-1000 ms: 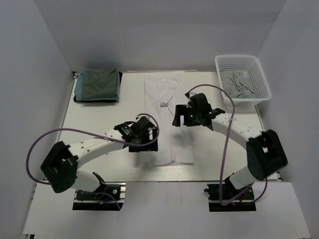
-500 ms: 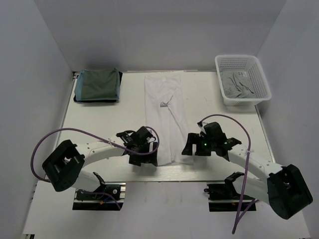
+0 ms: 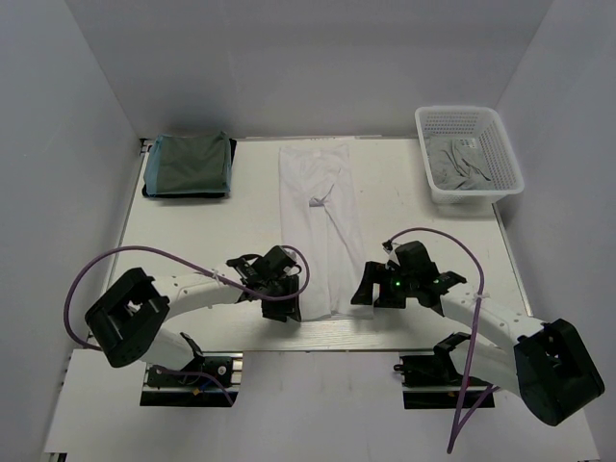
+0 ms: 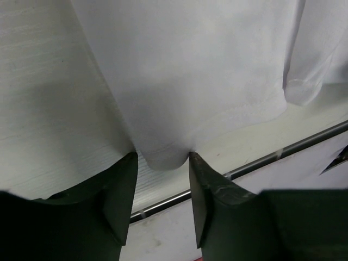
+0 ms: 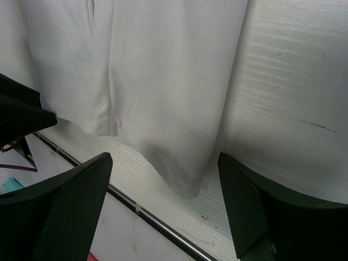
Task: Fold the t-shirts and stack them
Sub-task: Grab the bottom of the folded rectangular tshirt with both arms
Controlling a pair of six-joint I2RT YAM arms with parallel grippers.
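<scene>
- Top view: the white t-shirt (image 3: pixel 320 217) lies flat as a long strip at table centre, running 12 to 6 o'clock, with its hem at the near edge.
- The teal-green t-shirt (image 3: pixel 191 164) sits folded on a stack at 10 o'clock. The grey t-shirts (image 3: pixel 460 164) are crumpled in the basket (image 3: pixel 452 112) at 2 o'clock.
- The left gripper (image 3: pixel 286 306) is at the strip's 7 o'clock hem corner and the right gripper (image 3: pixel 371 289) is at its 5 o'clock corner. Both are low to the table (image 3: pixel 192 231).
- Left wrist view: the left gripper (image 4: pixel 162 157) has its jaws half apart. The hem corner of the white t-shirt (image 4: pixel 190 65) bulges between the fingertips (image 4: pixel 126 168) and touches both. I can't tell whether it is truly pinched yet.
- Right wrist view: the right gripper (image 5: pixel 164 157) is spread wide and holds nothing. The other hem corner of the white t-shirt (image 5: pixel 163 70) sits between the fingers at 6 o'clock, clear of both.
- Handling (a judgement): the cloth looks thin, light and limp, so it should droop and crease wherever it is unsupported. It isn't fragile, but it could slide on the smooth table.
- Grip points: the stitched hem corners are the best hold, since the doubled cloth is thicker there. Each jaw needs to pinch every folded layer, or the bottom layer stays behind.
- Risk: lifting one corner alone would probably skew the fold.
</scene>
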